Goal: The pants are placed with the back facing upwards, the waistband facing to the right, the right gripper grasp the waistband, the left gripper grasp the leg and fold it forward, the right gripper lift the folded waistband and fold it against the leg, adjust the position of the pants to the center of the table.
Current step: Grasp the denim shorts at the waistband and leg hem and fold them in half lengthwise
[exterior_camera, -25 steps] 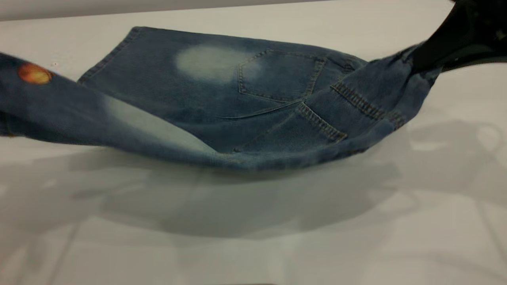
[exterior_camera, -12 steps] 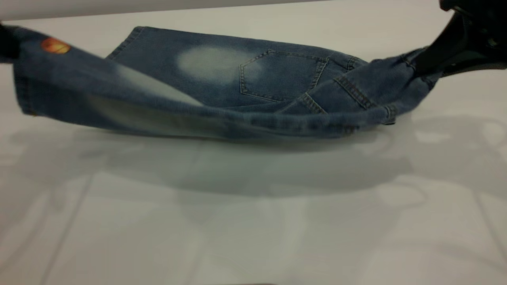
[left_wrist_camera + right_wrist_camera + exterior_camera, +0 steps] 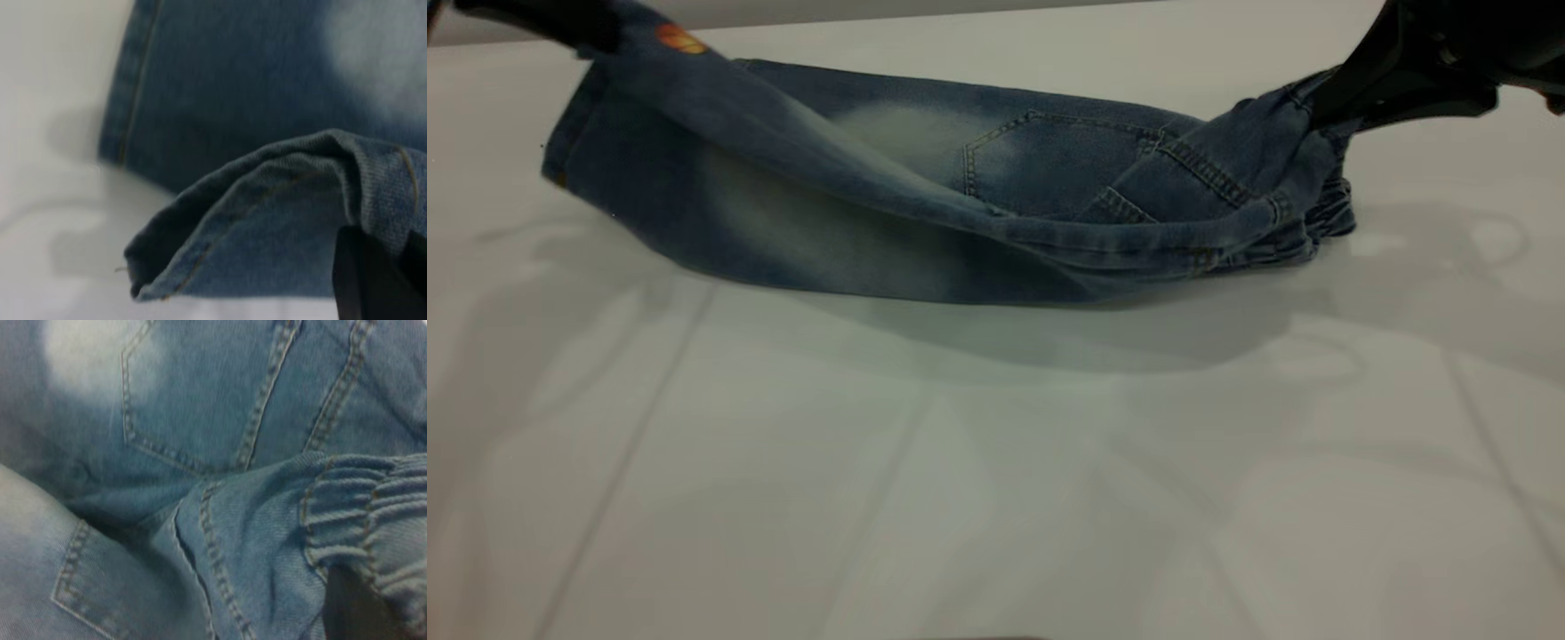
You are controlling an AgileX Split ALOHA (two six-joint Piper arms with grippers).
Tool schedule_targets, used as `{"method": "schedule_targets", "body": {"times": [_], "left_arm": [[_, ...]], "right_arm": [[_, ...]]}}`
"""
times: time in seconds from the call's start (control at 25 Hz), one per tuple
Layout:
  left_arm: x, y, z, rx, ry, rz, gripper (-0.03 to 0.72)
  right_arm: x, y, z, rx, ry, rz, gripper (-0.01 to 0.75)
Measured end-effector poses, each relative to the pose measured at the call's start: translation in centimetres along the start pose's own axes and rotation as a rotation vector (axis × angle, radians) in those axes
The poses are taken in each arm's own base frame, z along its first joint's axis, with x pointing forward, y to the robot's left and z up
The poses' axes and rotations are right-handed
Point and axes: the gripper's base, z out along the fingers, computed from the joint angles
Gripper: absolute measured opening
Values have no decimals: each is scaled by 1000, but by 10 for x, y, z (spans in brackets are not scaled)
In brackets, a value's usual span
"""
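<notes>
**Mid-fold, both pinches loaded**

While my jaws stay clamped, I judge slipping the main risk: denim tension could pull an edge free. My right gripper [image 3: 1320,107], upper right of the exterior frame, pinches the elastic waistband [image 3: 360,520]. My left gripper [image 3: 591,36], upper left, pinches the leg [image 3: 720,98] near its orange basketball [image 3: 679,38]. Between them the pants [image 3: 925,222] sag over the table [image 3: 996,462]; uneven travel would skew the fold.

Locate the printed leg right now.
In the exterior view the leg is lifted off the table at upper left, pinched by the left gripper beside the orange basketball print, draped over the plain leg behind it.
</notes>
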Motion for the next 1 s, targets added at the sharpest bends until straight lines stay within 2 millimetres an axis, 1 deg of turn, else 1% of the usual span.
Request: {"method": "schedule_targets", "body": {"times": [0.12,0.24,0.36,0.48,0.56,0.76,1.0], "left_arm": [[-15,-1,13,6,-13,42,50],[-29,0,23,6,-37,60,50],[-37,1,31,7,-51,64,50],[-41,3,40,7,-51,74,50],[-41,4,49,7,-45,83,50],[-37,7,67,3,-27,82,50],[-38,9,78,-20,-75,81,50]], "right_arm": [[-10,-12,4,6,-15,43,38],[-18,-28,2,13,-34,96,38],[-24,-47,-4,23,-59,153,38],[-29,-62,-8,16,-68,200,38],[-31,-66,-6,-1,-61,216,38],[-36,-69,1,-29,-57,204,38],[-39,-75,12,-57,-98,196,38]]}}
